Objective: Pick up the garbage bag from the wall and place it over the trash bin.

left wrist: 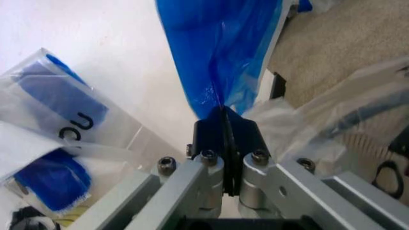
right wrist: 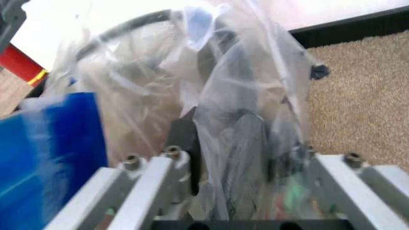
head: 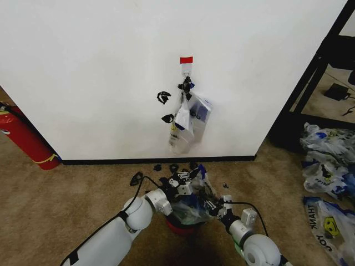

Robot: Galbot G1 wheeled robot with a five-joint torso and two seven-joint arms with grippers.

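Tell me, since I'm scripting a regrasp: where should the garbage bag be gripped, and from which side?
Probably at its rim. The garbage bag hangs over the trash bin, blue handle clamped in the left gripper, film in the right gripper. Come from opposite outer sides, stretching the mouth.

"THANK YOU" reads, seemingly upside down, on a whitish bag point(head: 328, 221) at right.

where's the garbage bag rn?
Head view, bottom centre: the garbage bag is held between the left gripper and right gripper, spread over the trash bin, below the wall.
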